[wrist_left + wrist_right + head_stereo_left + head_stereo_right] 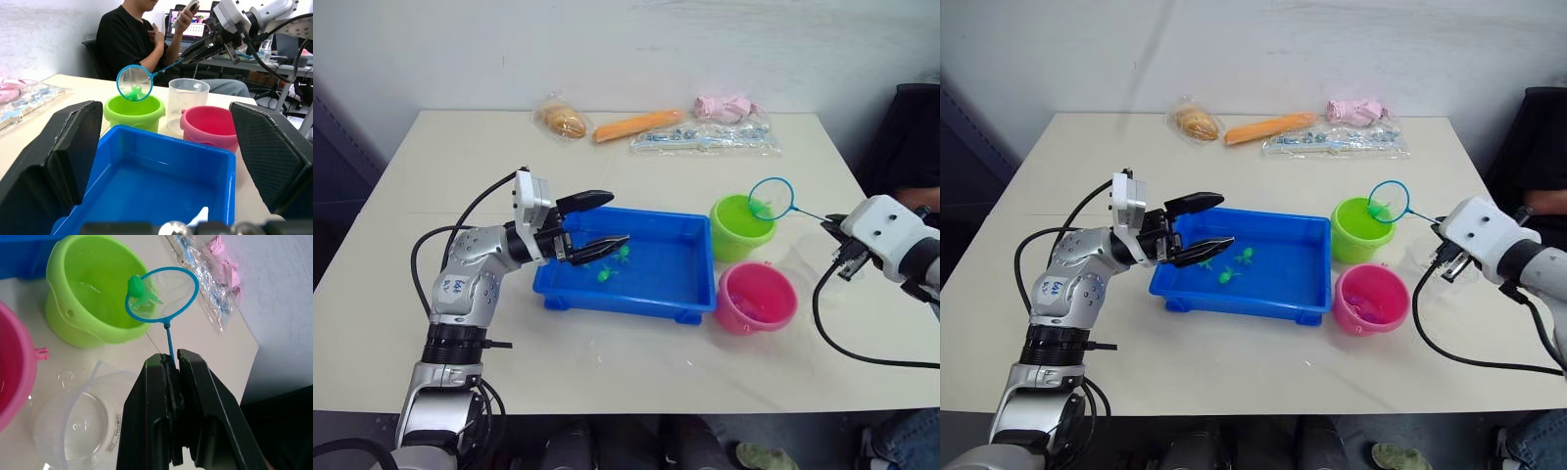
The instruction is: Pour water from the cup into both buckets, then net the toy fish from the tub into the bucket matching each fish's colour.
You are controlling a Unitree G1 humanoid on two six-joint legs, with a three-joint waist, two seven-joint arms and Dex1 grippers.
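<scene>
The right gripper's fingers [172, 363] pinch the net's [162, 294] thin handle, holding the hoop with a green toy fish [139, 288] just beyond them, above the lime green bucket [93, 298]. The left gripper's fingers [595, 223] are spread wide over the blue tub [656, 274], forearm level above the table [607, 352].

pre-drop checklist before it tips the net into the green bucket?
1. Right gripper shut on the net handle: ok.
2. Green fish in the mesh: ok.
3. Fish colour matches the lime green bucket: ok.
4. Hoop fully over the bucket's opening: not yet; it sits near the rim.
5. Left gripper, open, over the tub, away from the net: ok.
6. Clear cup standing beside the buckets, clear of the tipping path: cannot tell.
</scene>
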